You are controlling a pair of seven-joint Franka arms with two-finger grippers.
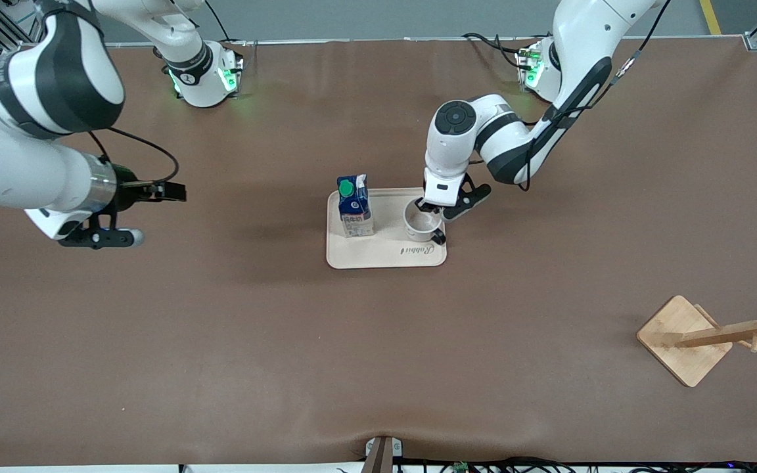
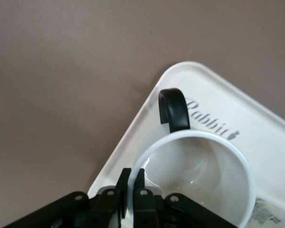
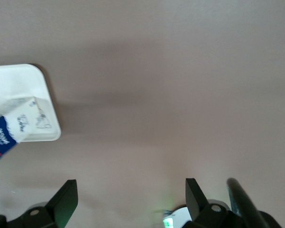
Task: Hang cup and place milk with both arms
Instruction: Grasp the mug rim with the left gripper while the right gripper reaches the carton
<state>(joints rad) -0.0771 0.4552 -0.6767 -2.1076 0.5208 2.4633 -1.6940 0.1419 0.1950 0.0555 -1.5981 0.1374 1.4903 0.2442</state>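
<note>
Brown surface, two arms at work. A cream tray with "Rabbit" lettering sits near the middle of the surface. On it stand the milk and the cup, side by side, apart from each other.

Milk: upright, dark blue gable top, green cap, whitish lower part. It stands at the tray end toward the right arm's side. A corner of the carton also shows in the right wrist view, with the tray's rounded corner beside it.

Cup: white, upright, mouth open upward, at the tray end toward the left arm's side. Its black loop handle points toward the front camera, over the "Rabbit" lettering.

Left tool: down at the cup, on the rim section away from the handle. In the left wrist view the two fingers are drawn close together with the white rim pinched between them, one finger inside the cup and one outside. Clenched on the cup's wall. Cup base looks to be still on the tray; cannot tell for sure.

Right tool: up in the air over bare surface toward the right arm's end, well apart from the tray. This arm is moving. In the right wrist view its fingers are spread wide with nothing between them: released.

A wooden rack with pegs stands near the left arm's end of the surface, nearer the front camera than the tray, well apart from it. Nothing hangs on its pegs.
</note>
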